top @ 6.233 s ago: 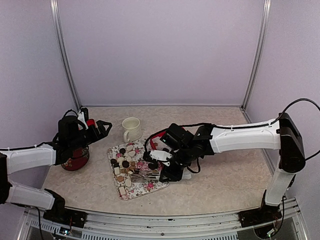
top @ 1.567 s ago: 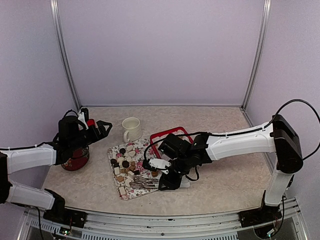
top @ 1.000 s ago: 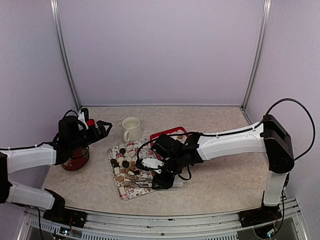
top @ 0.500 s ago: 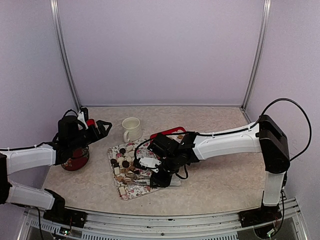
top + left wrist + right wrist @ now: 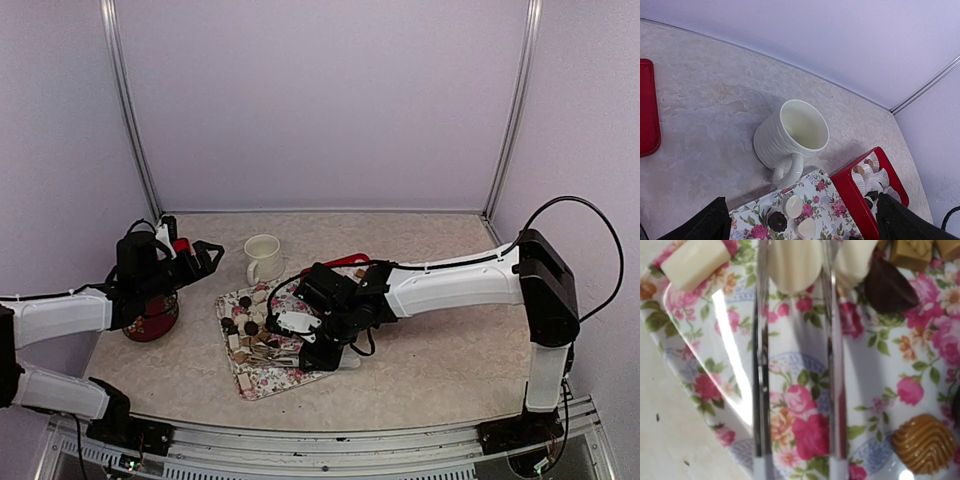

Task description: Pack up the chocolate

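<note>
The right gripper (image 5: 290, 338) is closing its tongs (image 5: 797, 365) around a cream chocolate (image 5: 792, 262) at their tips, most sweets still lying unpacked.

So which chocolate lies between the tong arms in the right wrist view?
The cream oval chocolate at the top edge, between the two arms of the tongs. The cream block lies outside them on the left, the dark brown piece on the right.

Lighting is even and diffuse, with soft shadows under the arms. In the right wrist view, white glare streaks the floral tray (image 5: 735, 360) and the close metal tongs (image 5: 760, 365) blur. The overhead view is sharp.
</note>
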`<action>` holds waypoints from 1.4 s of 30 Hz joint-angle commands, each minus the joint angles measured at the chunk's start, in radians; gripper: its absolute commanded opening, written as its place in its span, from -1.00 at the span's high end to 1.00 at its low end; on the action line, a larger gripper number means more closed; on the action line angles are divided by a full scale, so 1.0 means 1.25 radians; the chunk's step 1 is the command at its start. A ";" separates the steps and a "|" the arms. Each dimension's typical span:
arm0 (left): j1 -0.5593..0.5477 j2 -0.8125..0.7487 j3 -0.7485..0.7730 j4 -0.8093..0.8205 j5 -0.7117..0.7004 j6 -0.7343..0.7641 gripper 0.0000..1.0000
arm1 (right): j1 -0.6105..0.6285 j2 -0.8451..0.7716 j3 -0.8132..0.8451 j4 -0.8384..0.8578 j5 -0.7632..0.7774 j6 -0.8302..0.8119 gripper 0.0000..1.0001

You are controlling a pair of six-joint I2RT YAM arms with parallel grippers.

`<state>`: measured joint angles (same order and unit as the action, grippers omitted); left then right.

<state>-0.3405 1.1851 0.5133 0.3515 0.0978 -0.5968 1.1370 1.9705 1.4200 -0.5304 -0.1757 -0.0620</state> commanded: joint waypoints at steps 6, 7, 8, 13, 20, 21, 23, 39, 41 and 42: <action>0.006 0.013 0.017 0.019 0.005 0.006 -0.98 | -0.012 -0.142 -0.026 -0.005 -0.020 0.030 0.42; 0.006 0.015 0.019 0.020 0.006 0.006 -0.98 | -0.017 -0.153 -0.032 -0.008 -0.024 0.034 0.42; 0.006 0.016 0.019 0.021 0.008 0.005 -0.98 | -0.025 -0.167 -0.040 -0.011 -0.026 0.038 0.42; 0.006 0.014 0.020 0.020 0.009 0.005 -0.97 | -0.080 -0.250 -0.095 -0.021 -0.042 0.058 0.42; 0.006 0.015 0.021 0.021 0.009 0.004 -0.98 | -0.193 -0.374 -0.168 -0.051 -0.062 0.080 0.42; 0.006 0.016 0.021 0.021 0.011 0.003 -0.98 | -0.207 -0.387 -0.178 -0.054 -0.066 0.081 0.41; 0.005 0.018 0.021 0.024 0.011 0.003 -0.98 | -0.236 -0.406 -0.200 -0.058 -0.069 0.083 0.41; -0.001 0.043 0.033 0.022 0.007 0.002 -0.98 | -0.314 -0.430 -0.259 -0.047 -0.089 0.065 0.42; -0.001 0.039 0.034 0.016 0.002 0.006 -0.98 | -0.321 -0.430 -0.256 -0.050 -0.092 0.060 0.42; -0.001 0.040 0.034 0.015 0.001 0.006 -0.98 | -0.324 -0.430 -0.255 -0.051 -0.091 0.058 0.42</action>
<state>-0.3408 1.2510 0.5285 0.3687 0.1020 -0.5980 0.7536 1.4631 1.1027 -0.6014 -0.2703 0.0254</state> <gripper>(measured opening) 0.989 0.305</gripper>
